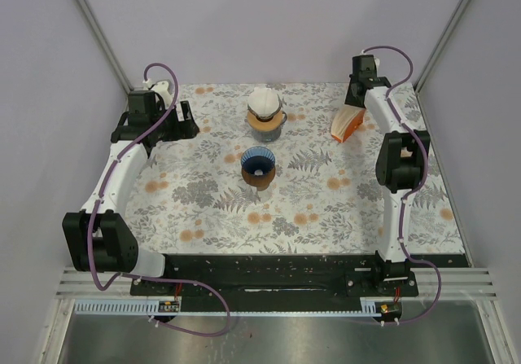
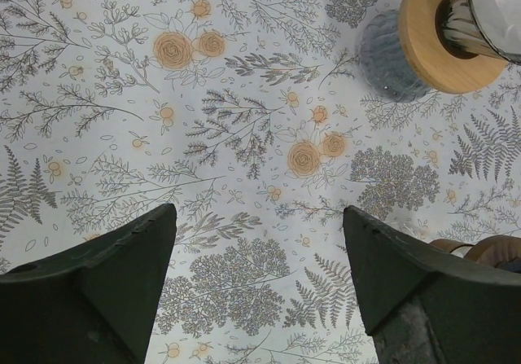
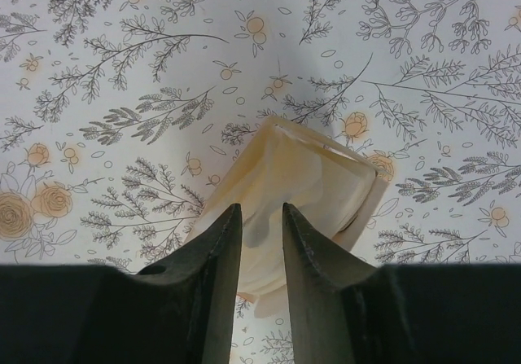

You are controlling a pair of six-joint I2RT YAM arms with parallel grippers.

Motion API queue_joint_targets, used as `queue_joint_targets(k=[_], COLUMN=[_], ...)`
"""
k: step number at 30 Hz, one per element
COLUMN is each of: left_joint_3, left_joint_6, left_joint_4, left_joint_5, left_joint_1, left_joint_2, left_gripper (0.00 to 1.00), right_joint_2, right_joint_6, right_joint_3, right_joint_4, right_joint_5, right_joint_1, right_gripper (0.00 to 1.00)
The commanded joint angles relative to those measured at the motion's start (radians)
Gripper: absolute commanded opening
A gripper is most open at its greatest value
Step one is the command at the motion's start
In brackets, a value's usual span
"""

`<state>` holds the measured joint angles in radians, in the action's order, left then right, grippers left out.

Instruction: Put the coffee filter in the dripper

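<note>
The dripper (image 1: 258, 167), a blue ribbed cone on a brown base, stands mid-table; its edge (image 2: 480, 248) peeks past the finger in the left wrist view. Cream coffee filters (image 1: 348, 124) sit stacked in a wedge-shaped holder at the back right. My right gripper (image 1: 356, 97) hangs directly over them. In its wrist view the right gripper (image 3: 260, 209) has a narrow gap between its fingers, the top filter (image 3: 313, 181) shows below, and nothing is pinched. My left gripper (image 2: 259, 213) stands wide open over bare cloth at the back left (image 1: 184, 123).
A glass vessel with a wooden collar (image 1: 264, 111) on a grey cup stands behind the dripper, also seen in the left wrist view (image 2: 444, 34). The floral cloth (image 1: 309, 209) covers the table. Grey walls close in the back and sides.
</note>
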<state>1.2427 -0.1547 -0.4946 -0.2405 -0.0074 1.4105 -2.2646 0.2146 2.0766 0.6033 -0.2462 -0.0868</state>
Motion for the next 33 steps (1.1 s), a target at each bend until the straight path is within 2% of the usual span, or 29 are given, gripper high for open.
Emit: queue_joint_targets(k=[1, 5, 12, 16, 21, 24, 33], left_joint_3=[0.009, 0.009, 0.006, 0.009, 0.008, 0.008, 0.006], left_joint_6=[-0.008, -0.009, -0.011, -0.013, -0.014, -0.014, -0.016], left_joint_4=[0.050, 0.050, 0.053, 0.051, 0.054, 0.054, 0.057], left_joint_5=[-0.026, -0.028, -0.034, -0.039, -0.043, -0.045, -0.048], left_joint_1=[0.006, 0.006, 0.006, 0.029, 0.029, 0.029, 0.029], left_joint_2=[-0.001, -0.002, -0.002, -0.002, -0.002, -0.002, -0.002], left_gripper=[0.86, 0.86, 0.86, 0.86, 0.86, 0.86, 0.86], right_joint_2=[-0.026, -0.032, -0.015, 0.013, 0.043, 0.060, 0.092], right_joint_6=[0.014, 0.019, 0.019, 0.012, 0.008, 0.006, 0.008], right_joint_3=[0.019, 0.022, 0.027, 0.017, 0.004, -0.006, -0.010], right_joint_4=[-0.013, -0.011, -0.011, -0.013, -0.013, -0.011, -0.017], right_joint_5=[0.007, 0.018, 0.036, 0.042, 0.056, 0.080, 0.082], right_joint_1=[0.010, 0.010, 0.012, 0.010, 0.010, 0.010, 0.010], right_gripper=[0.35, 0.32, 0.13, 0.13, 0.27, 0.31, 0.30])
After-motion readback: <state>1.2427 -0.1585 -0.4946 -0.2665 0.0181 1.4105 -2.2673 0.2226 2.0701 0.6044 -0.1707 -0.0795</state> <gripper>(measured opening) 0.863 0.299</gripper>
